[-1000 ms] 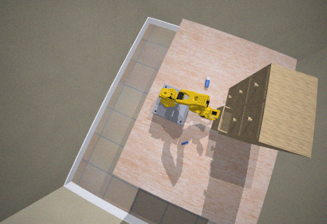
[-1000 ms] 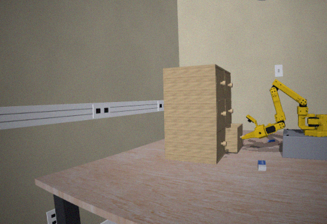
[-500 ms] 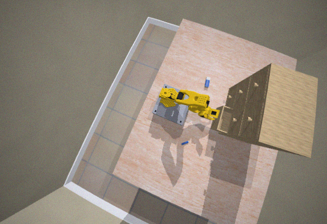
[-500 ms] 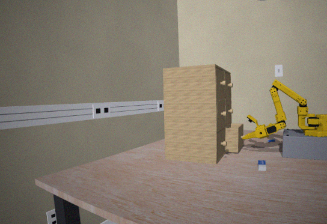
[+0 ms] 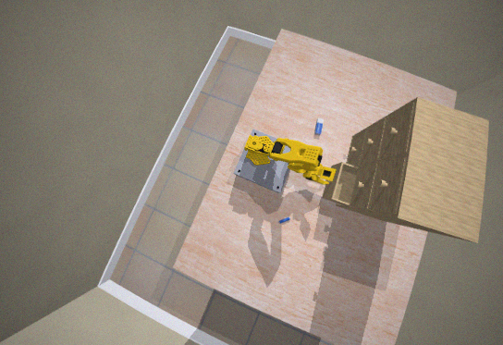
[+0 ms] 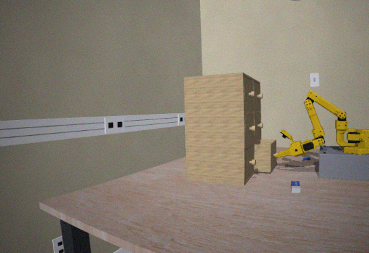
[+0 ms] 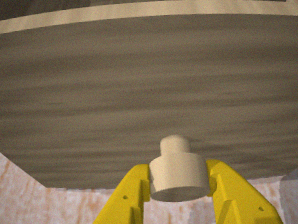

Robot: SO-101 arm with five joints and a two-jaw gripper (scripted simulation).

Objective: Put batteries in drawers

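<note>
- Progress: you have the bottom row's right drawer (image 5: 337,188) (image 6: 265,157) (image 7: 150,90) standing partly out of the chest (image 5: 444,171) (image 6: 215,129); the left drawer (image 5: 354,149) (image 6: 249,170) of that row is shut. Neither battery is put away.
- Gripper (image 5: 330,182) (image 6: 275,155) (image 7: 178,173): you see its fingertips pinching the pale knob (image 7: 178,176) of the open drawer, one on either side. No battery is in its grasp.
- Nine-volt battery (image 5: 319,127) (image 6: 296,186): it lies on the table (image 5: 370,74) (image 6: 203,213), in front of the chest and towards your left as you face the drawers. Its long axis runs nearly up and down the top view, roughly along the chest's front; the white end points to the top of that view and towards the exterior viewpoint.
- AAA battery (image 5: 284,220) (image 6: 306,159): it lies on its side on the table, to your right of the arm's base. Its long axis runs nearly across the top view, rising slightly towards the chest side. You cannot tell which end is the positive one.
- Remaining: you have, in judgement, to free the knob, drop the AAA battery into this drawer, open the left one for the nine-volt battery, and shut both. Pulling further could bring the stopless drawer out altogether.
</note>
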